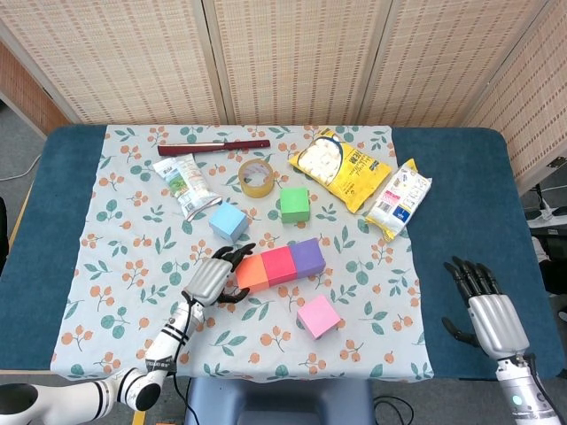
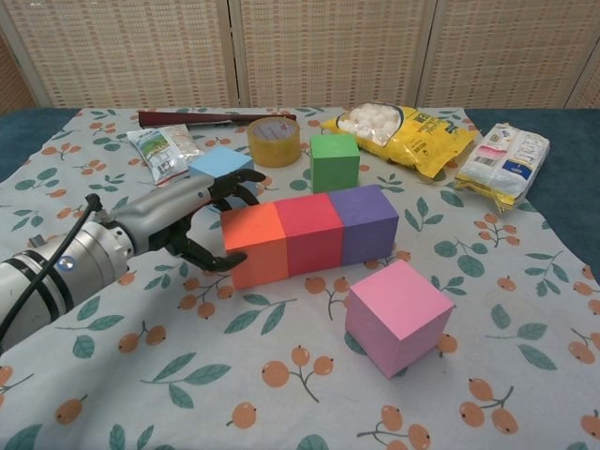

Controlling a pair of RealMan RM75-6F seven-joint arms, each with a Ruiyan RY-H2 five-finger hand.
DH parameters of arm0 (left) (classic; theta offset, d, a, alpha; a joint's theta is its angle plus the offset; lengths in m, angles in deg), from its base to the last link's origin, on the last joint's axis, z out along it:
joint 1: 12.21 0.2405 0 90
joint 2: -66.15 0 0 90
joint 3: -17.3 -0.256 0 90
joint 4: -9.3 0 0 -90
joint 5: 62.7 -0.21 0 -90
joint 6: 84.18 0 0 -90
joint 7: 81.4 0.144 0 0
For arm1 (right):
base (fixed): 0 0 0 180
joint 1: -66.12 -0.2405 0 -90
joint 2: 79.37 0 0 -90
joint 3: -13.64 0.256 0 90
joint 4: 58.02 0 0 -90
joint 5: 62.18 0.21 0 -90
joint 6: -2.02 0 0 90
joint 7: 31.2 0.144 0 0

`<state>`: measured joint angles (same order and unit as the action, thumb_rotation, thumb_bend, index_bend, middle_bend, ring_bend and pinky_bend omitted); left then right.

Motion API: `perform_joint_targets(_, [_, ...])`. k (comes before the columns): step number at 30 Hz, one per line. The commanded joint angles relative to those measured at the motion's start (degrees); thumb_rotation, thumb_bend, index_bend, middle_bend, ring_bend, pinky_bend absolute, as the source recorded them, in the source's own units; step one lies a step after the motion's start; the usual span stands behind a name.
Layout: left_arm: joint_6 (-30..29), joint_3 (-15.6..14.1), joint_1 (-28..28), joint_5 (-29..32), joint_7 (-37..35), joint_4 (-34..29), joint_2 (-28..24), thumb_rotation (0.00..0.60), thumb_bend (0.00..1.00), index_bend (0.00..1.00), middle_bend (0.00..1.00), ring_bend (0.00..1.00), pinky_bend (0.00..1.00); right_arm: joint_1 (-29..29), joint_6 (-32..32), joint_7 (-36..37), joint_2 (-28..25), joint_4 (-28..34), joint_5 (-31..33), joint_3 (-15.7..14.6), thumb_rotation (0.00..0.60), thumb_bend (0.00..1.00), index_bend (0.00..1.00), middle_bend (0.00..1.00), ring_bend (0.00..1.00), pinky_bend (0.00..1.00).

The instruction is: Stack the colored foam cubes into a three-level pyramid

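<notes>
The robot's left hand (image 2: 192, 220) cups the left end of the orange cube (image 2: 255, 246), fingers spread against its side rather than clasped around it, squaring up a base row of orange, red cube (image 2: 313, 232) and purple cube (image 2: 364, 222) at the cloth's centre. The right hand (image 1: 483, 305) rests released, well apart at the table's near right edge. The base appears laid; next comes a second-level cube. The pink cube (image 2: 397, 315) lies nearest, in open room; the blue cube (image 1: 229, 221) and green cube (image 1: 294, 204) sit beyond, near the tape roll (image 1: 256, 177).
</notes>
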<state>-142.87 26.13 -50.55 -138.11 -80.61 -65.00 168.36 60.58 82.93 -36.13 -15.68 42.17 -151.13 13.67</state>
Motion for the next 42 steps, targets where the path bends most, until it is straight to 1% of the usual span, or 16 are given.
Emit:
perform_joint_targets(1, [-0.13,0.24,-0.03,0.27,0.36,0.3,0.4,0.6,0.4,0.0,0.18,0.37,0.14,0.01,0.01,0.04,0.0,-0.01,0.03,0.02,0.6,0.18,0.0,0.0,0.0,0.0])
perform_joint_targets(7, [-0.02,0.45,-0.08,0.88,1.4,1.09,1.08,0.6,0.37,0.0,0.17,0.36,0.14,0.04,0.1,0.16,-0.1,0.06,0.07,0.05,0.6,0.18,0.0,0.0,0.0,0.0])
perform_joint_targets(9, [0.43,0.44,-0.15,1.09,1.57,0.8,0.74,0.6,0.37,0.0,0.15,0.33,0.14,0.05,0.1,0.19,-0.11,0.06,0.12,0.07,0.6,0.18,0.0,0.0,0.0,0.0])
perform_joint_targets(14, [0.05,0.59,0.02,1.23,2.46,-0.1,0.06,0.6,0.36,0.0,0.13,0.21,0.14,0.0,-0.03,0.02,-0.06,0.07,0.16,0.05,0.6,0.18,0.0,0.0,0.0,0.0])
perform_joint_targets(19, [-0.55,0.41,0.29,1.1,3.59,-1.1,-0.4,0.6,0.35,0.0,0.11,0.14,0.14,0.01,-0.05,-0.18,-0.01,0.13,0.18,0.03,0.6,0.18,0.0,0.0,0.0,0.0])
perform_joint_targets(24, [-0.22,0.5,0.26,1.67,4.6,-2.46,-0.89,0.6,0.34,0.0,0.09,0.11,0.14,0.07,0.1,-0.27,0.04,0.2,0.2,0.07,0.6,0.18,0.0,0.0,0.0,0.0])
perform_joint_targets(29, [0.06,0.45,0.21,2.13,5.61,-3.69,-1.15,0.6,0.34,0.0,0.09,0.11,0.14,0.12,0.2,-0.19,0.0,0.22,0.24,0.1,0.6,0.18,0.0,0.0,0.0,0.0])
perform_joint_targets(37, [-2.23,0.69,0.46,0.91,6.63,-4.53,-0.98,0.6,0.34,0.0,0.08,0.08,0.14,0.19,0.43,0.27,-0.18,0.17,-0.05,0.06,0.6,0.18,0.0,0.0,0.0,0.0])
perform_joint_targets(40, [-3.59,0.47,0.92,-0.05,7.61,-6.43,-2.38,0.6,0.34,0.0,0.07,0.07,0.14,0.15,0.32,0.28,-0.19,0.1,-0.23,-0.06,0.6,0.18,0.0,0.0,0.0,0.0])
perform_joint_targets(42, [-4.67,-0.1,1.56,-0.96,8.6,-8.48,-4.24,0.6,0.34,0.0,0.07,0.07,0.13,0.11,0.18,0.25,-0.27,0.09,-0.46,-0.23,0.6,0.18,0.0,0.0,0.0,0.0])
